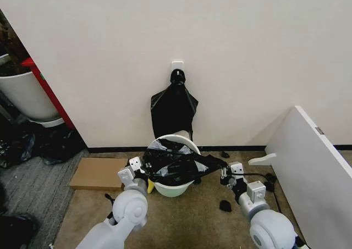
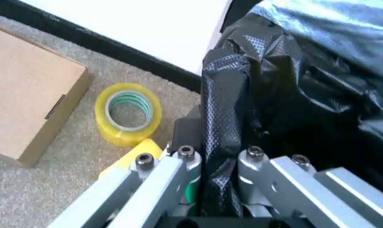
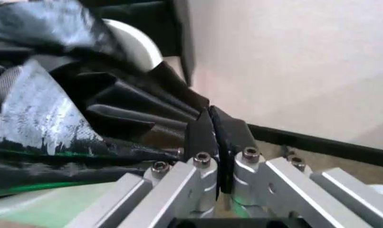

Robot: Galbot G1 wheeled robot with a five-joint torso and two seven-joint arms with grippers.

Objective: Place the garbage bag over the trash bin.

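1. Garbage bag (image 1: 179, 166) plastic is pinched at both ends: the left gripper (image 2: 218, 159) has its two metal fingers (image 2: 178, 164) closed on a bunched black fold, and the right gripper (image 3: 220, 154) is clamped tight on a thin pleated edge.
2. In the head view, the left gripper (image 1: 137, 169) sits at the 9 o'clock side of the trash bin (image 1: 175, 189), touching the bag there; the right gripper (image 1: 228, 175) is at 3 o'clock, apart from the rim, with the bag stretched toward it.
3. Between them the bag lies crumpled across the bin's mouth, hiding most of the opening.
4. A roll of yellow tape (image 2: 128, 113) lies on the carpet just beside the left gripper, with a cardboard box (image 1: 98, 173) beyond it at 9 o'clock.
5. At 12 o'clock behind the bin, a bunch of black bags (image 1: 174, 109) droops from a wall hook (image 1: 177, 67).
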